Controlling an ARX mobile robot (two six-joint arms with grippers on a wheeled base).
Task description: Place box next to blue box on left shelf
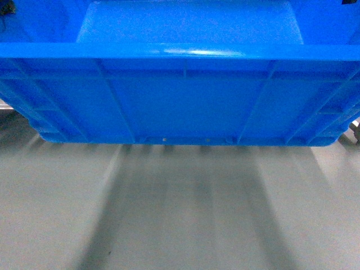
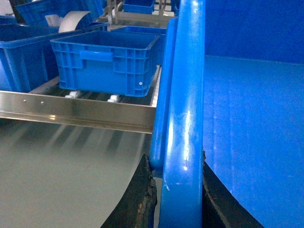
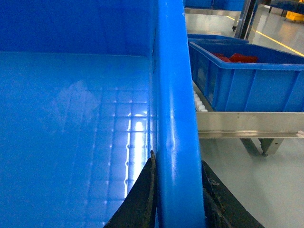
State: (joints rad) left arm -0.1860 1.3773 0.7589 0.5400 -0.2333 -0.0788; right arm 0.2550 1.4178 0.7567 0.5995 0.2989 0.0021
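The box [image 1: 185, 95] is off the ground and carried between the two arms, filling the top half of the head view with bare floor [image 1: 180, 214] under it. The left gripper [image 2: 176, 190] has its jaws pinching the box's left rim, one dark finger on each side of the rolled edge; the right gripper [image 3: 176, 194] pinches the right rim the same way.

So the pick-up is done, and the box looks empty (its smooth inside shows in both wrist views). What is left is the placing. In the left wrist view the shelf [image 2: 76, 111] lies ahead, its metal front rail lower than the gripped rim, and the blue box [image 2: 107, 64] already sits on the white rollers. The carried box has not yet reached them: its rim overlaps the rail in the picture, but whether it touches cannot be told.

Judging from this, the remaining steps are to close in, set the box on the rollers beside the blue box, and let go.
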